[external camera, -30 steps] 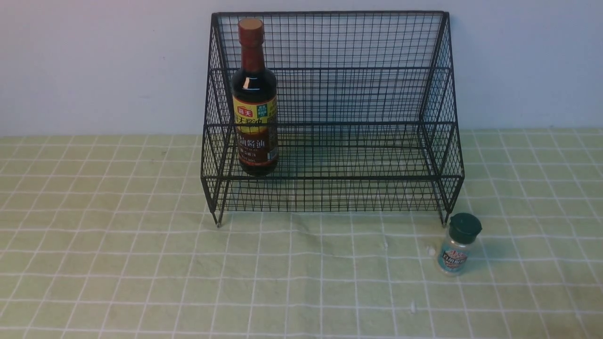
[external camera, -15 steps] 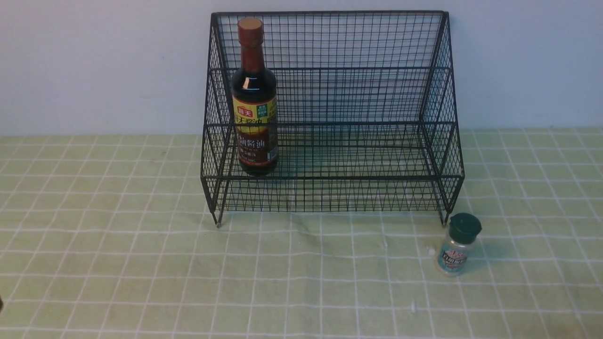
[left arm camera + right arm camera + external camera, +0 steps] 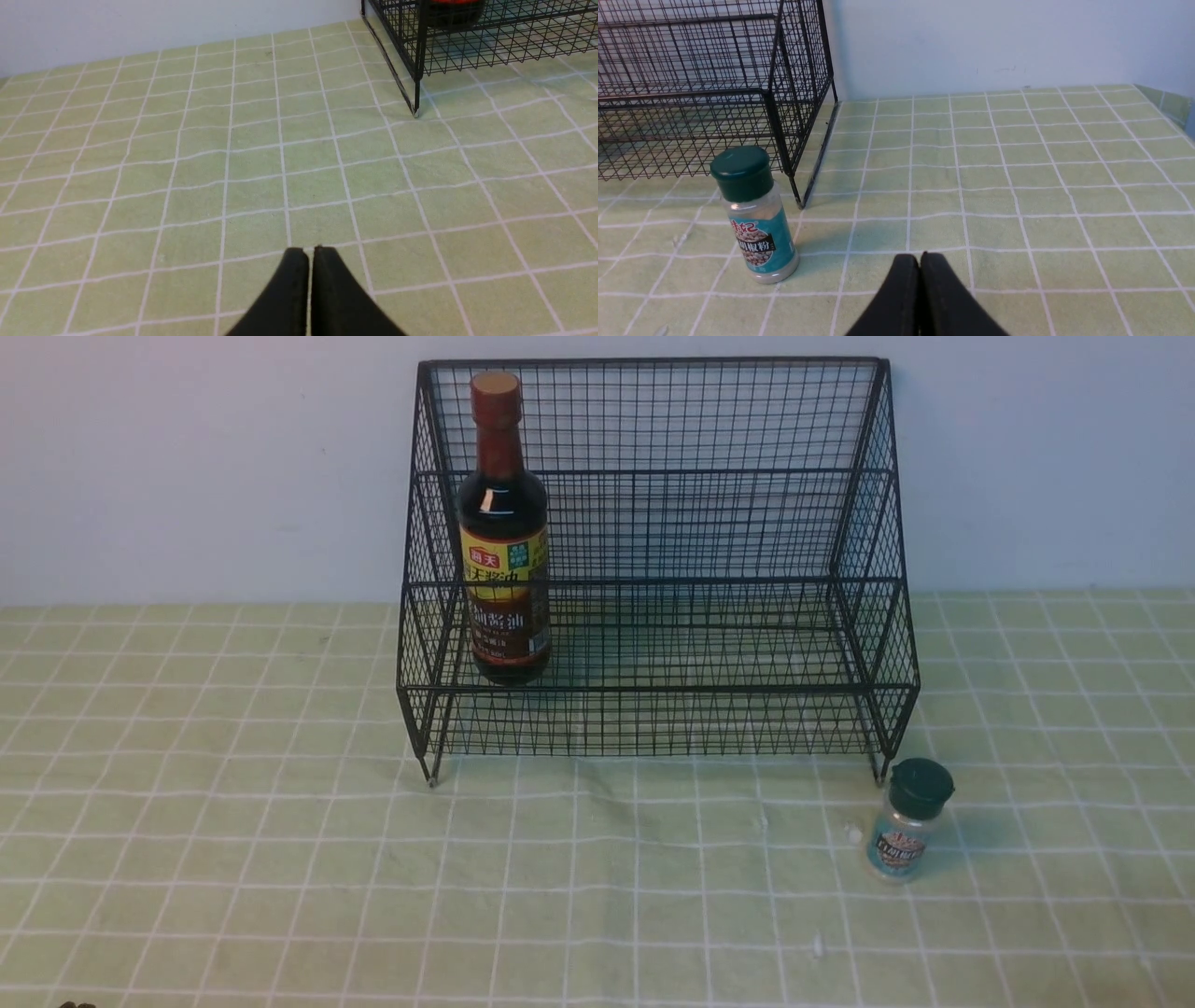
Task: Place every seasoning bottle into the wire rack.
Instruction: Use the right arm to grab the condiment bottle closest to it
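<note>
Soy-sauce bottle point(image 3: 504, 532) in wire rack point(image 3: 653, 689), 9 o'clock end; shaker jar point(image 3: 907, 821) outside at 4 o'clock. Wrist views: left gripper point(image 3: 310, 254), right gripper point(image 3: 920, 261) pressed together, empty.

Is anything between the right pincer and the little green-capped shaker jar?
Nothing visible: only bare tablecloth lies between the right pincer and the shaker jar, standing upright just outside the wire rack.
</note>
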Action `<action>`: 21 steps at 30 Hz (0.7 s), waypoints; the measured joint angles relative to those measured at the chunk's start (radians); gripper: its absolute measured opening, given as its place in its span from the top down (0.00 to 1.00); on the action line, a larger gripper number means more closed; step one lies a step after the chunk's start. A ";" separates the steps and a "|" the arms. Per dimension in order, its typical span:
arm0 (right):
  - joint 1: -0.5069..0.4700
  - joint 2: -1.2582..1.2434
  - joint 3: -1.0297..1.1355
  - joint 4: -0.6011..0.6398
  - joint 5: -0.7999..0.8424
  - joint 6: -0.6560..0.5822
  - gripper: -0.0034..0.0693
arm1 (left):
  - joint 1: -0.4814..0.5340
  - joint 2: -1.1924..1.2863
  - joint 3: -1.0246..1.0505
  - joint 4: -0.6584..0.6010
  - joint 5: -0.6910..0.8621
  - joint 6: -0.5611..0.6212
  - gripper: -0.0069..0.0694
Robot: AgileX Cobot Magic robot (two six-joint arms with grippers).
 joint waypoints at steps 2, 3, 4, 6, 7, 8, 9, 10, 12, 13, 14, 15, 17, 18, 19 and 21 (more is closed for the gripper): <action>0.000 0.000 0.000 0.000 0.000 0.000 0.97 | 0.000 0.000 0.000 0.000 0.000 0.000 0.92; 0.000 0.000 0.000 0.000 0.000 0.000 0.97 | 0.000 0.000 0.000 0.000 0.000 0.000 0.92; 0.000 0.000 0.000 0.000 0.000 0.000 0.97 | 0.000 0.000 0.000 0.000 0.000 0.000 0.92; 0.000 0.000 0.000 0.000 0.000 0.000 0.97 | 0.000 0.000 0.000 0.000 0.000 0.000 0.92; 0.000 0.000 0.000 0.000 0.000 0.000 0.97 | 0.000 0.000 0.000 0.000 0.000 0.000 0.92; 0.000 0.000 0.000 0.000 0.000 0.000 0.97 | 0.000 0.000 0.000 0.000 0.000 0.000 0.92; 0.000 0.000 0.000 0.000 0.000 0.000 0.97 | 0.000 0.000 0.000 0.000 0.000 0.000 0.92; 0.000 0.000 0.000 0.000 0.000 0.000 0.97 | 0.000 0.000 0.000 0.000 0.000 0.000 0.92; 0.000 0.000 0.000 0.000 0.000 0.000 0.97 | 0.000 0.000 0.000 0.000 0.000 0.000 0.92; 0.000 0.000 0.000 0.000 0.000 0.000 0.97 | 0.000 0.000 0.000 0.000 0.000 0.000 0.92; 0.000 0.000 0.000 0.000 0.000 0.000 0.97 | 0.000 0.000 0.000 0.000 0.000 0.000 0.92; 0.000 0.000 0.000 -0.001 0.000 0.000 0.97 | 0.000 0.000 0.000 0.000 0.000 0.000 0.92; 0.000 0.000 0.000 -0.007 0.000 0.000 0.97 | 0.000 0.000 0.000 0.000 0.000 0.000 0.92; 0.000 0.000 0.000 -0.007 0.000 0.000 0.97 | 0.000 0.000 0.000 0.000 0.000 0.000 0.92; 0.000 0.000 0.000 -0.014 0.000 0.000 0.97 | 0.000 0.000 0.000 0.000 0.000 0.000 0.92; 0.000 0.000 0.000 -0.017 0.000 0.000 0.97 | 0.000 0.000 0.000 0.000 0.000 0.000 0.92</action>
